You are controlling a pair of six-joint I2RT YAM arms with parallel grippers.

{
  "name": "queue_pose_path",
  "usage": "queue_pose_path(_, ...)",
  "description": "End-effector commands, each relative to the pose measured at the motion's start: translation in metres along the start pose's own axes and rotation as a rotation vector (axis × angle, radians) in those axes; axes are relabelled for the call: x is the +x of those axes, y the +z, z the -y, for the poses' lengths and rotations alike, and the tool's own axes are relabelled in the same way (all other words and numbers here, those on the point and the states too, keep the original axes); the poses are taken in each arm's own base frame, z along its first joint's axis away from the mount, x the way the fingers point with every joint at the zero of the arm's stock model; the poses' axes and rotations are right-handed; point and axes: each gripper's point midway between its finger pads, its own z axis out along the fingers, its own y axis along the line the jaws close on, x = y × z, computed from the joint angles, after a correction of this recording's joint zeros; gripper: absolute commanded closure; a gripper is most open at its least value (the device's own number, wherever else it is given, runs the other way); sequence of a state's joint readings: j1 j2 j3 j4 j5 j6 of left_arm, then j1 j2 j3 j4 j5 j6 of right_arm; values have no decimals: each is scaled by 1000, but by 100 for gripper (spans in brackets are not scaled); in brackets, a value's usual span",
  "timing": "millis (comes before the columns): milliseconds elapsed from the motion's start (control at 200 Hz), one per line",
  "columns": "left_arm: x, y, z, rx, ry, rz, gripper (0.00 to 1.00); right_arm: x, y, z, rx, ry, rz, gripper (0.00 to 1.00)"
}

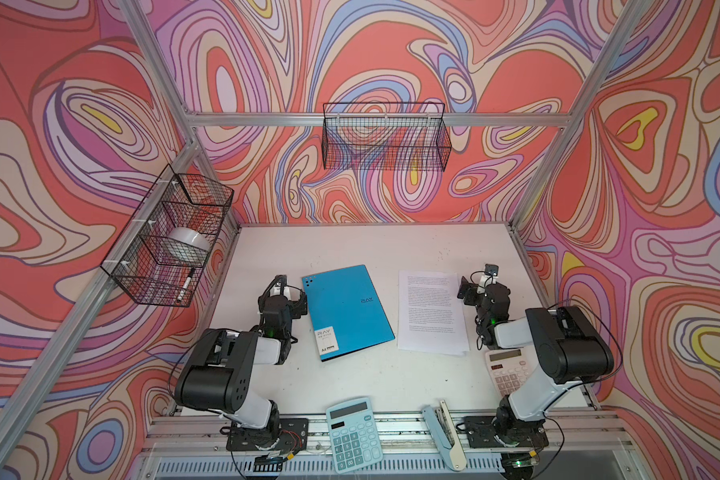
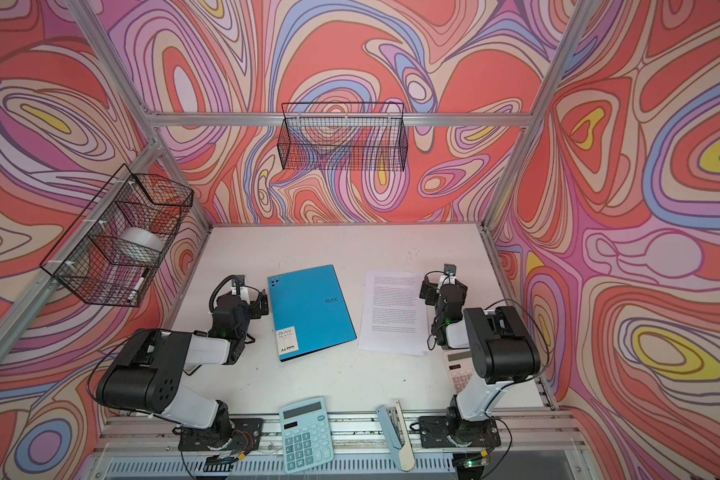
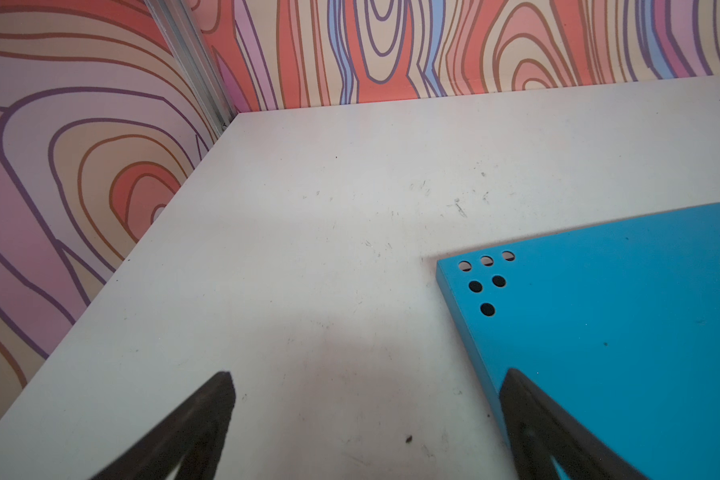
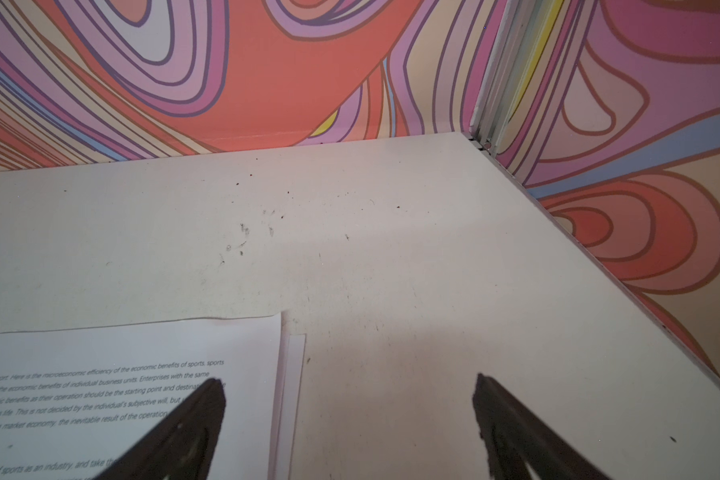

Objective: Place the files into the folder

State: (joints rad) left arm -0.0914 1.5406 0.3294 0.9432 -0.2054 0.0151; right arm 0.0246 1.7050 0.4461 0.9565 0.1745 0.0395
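The shut blue folder lies flat on the surface, with the files just beside it toward the right arm. The left hand and right hand are both spread and empty, one at each outer edge. The sheets seem slightly fanned, so an edge pinch may lift only the top page, and the flat folder may slide rather than open.

The blue folder is seen closed and flat at mid-frame on the white worktop. The files are laid just right of it, not touching. The left gripper is held at the folder's left edge, and the right gripper at the files' right edge. A turquoise calculator and a stapler are placed along the lower edge.
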Motion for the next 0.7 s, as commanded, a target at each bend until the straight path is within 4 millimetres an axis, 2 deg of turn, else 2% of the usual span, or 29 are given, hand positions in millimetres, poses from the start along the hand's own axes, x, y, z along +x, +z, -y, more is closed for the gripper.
queue_pose_path(0,-9,3,0,1,0,27,0,-5,4,1,-1,11,17,1)
queue_pose_path(696,-14,0,-1,0,1,47,0,-4,4,0,-3,13,13,2)
